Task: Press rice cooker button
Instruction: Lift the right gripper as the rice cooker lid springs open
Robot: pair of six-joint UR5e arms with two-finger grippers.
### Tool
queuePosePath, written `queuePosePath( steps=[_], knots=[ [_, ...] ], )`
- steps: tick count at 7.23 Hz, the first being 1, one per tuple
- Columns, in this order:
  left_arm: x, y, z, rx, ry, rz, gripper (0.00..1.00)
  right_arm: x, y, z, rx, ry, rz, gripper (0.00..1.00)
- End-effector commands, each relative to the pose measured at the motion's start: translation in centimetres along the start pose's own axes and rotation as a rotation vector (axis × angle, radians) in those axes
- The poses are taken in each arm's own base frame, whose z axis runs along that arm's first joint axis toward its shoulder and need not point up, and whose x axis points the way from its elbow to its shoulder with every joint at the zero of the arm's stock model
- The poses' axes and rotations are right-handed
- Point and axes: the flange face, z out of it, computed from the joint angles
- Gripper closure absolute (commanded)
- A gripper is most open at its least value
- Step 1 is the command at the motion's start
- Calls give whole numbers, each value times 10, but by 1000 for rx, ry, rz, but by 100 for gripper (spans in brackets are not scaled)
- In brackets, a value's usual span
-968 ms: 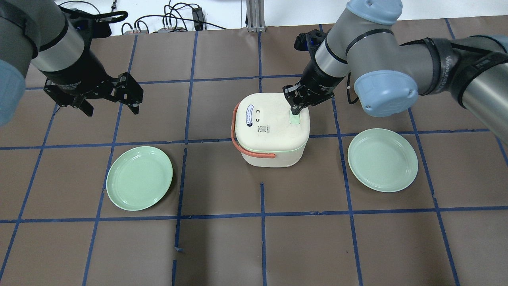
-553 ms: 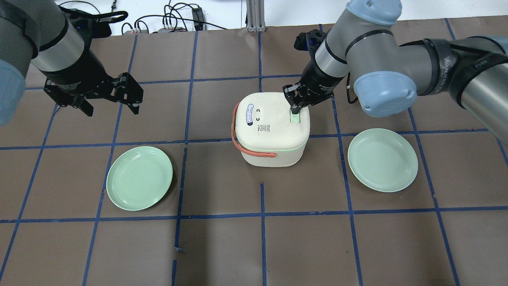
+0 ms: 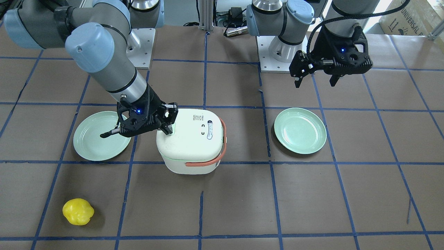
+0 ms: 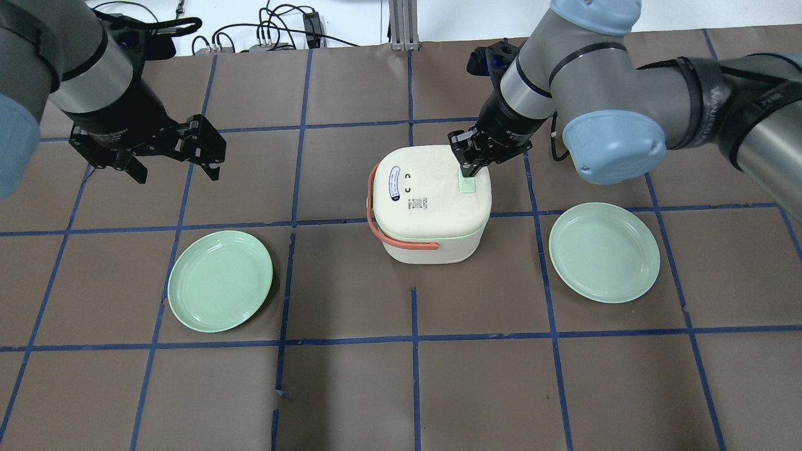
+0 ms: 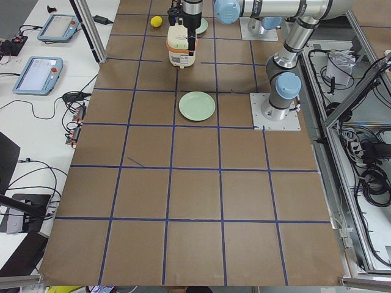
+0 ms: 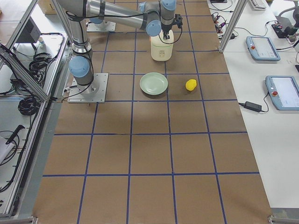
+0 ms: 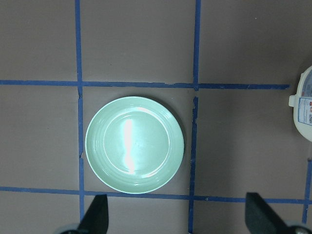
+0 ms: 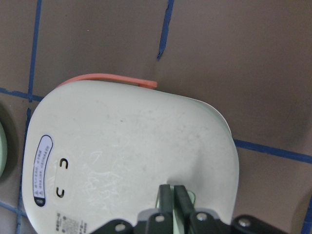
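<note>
place: robotics lab | worktop (image 6: pixel 149 158): brown paper, blue tape grid | robots: two UR5e arms (image 3: pixel 100 59) bolted to metal base plates (image 6: pixel 96 91) | side benches: teach pendants (image 6: pixel 263 48) | surround: aluminium profile frame (image 4: pixel 401 25), cable bundles (image 5: pixel 369 174) | stray: cardboard box (image 3: pixel 406 17)
</note>
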Motion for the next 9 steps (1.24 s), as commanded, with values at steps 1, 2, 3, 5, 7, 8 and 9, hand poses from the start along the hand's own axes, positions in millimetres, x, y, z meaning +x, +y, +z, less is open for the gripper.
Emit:
queuePosePath(
  steps=[1,2,3,5,7,8,9],
  knots=[
    [0,0,0,0,0,0,0,-9,17,-38,26,50,-4,0],
    [0,0,0,0,0,0,0,-13,25,-53,19,62,-2,0],
    [0,0,0,0,0,0,0,-19,32,-87,45,86,-3,0],
    [0,0,0,-2,0,0,0,-21,35,-141,53,164,11,0],
    [0,0,0,0,0,0,0,-2,33,-155,49,182,55,0],
    [0,0,0,0,0,0,0,8,31,-156,49,183,74,0],
    [0,0,0,0,0,0,0,13,31,-156,50,183,85,0]
  ],
)
